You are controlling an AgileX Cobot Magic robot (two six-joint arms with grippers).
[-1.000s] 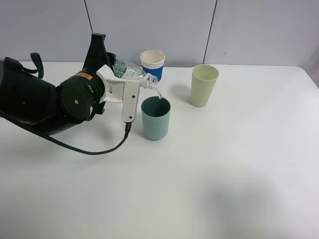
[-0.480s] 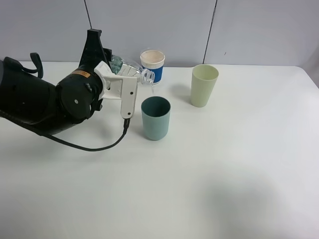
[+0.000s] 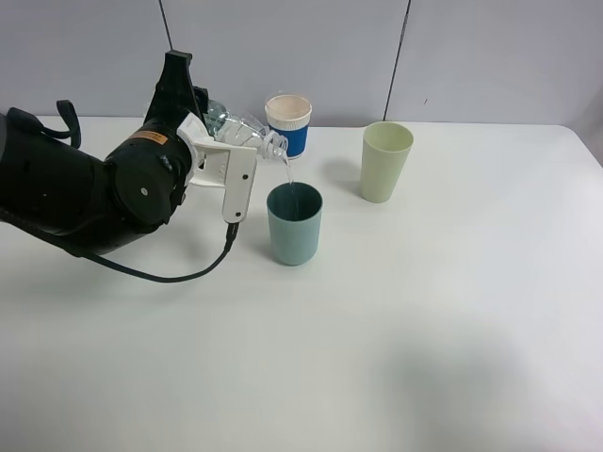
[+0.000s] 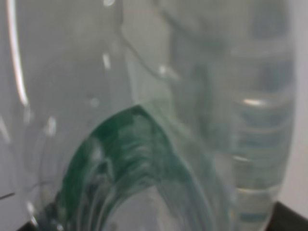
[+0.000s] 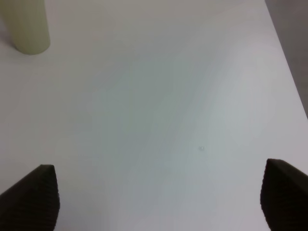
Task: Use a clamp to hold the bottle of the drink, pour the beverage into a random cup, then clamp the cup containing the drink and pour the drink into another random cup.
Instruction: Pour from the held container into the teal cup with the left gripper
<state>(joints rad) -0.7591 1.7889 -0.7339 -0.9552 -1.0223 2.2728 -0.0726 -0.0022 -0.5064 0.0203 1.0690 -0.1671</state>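
Note:
My left gripper (image 3: 219, 141) is shut on a clear plastic bottle (image 3: 243, 129), tilted with its open mouth over the teal cup (image 3: 294, 223). A thin stream of drink falls from the mouth into that cup. The bottle fills the left wrist view (image 4: 154, 115), with a dark green curved patch seen in it. A pale green cup (image 3: 385, 161) stands upright to the right of the teal cup and also shows in the right wrist view (image 5: 25, 24). My right gripper (image 5: 159, 199) is open above bare table; it is out of the exterior view.
A blue cup with a white rim (image 3: 288, 122) stands behind the teal cup, close to the bottle's mouth. The white table (image 3: 424, 311) stretches to the front and right. A grey wall runs behind the table.
The left gripper and bottle rose slightly and shifted back to the left. The bottle's mouth is now higher above the teal cup, and the stream is thinner.

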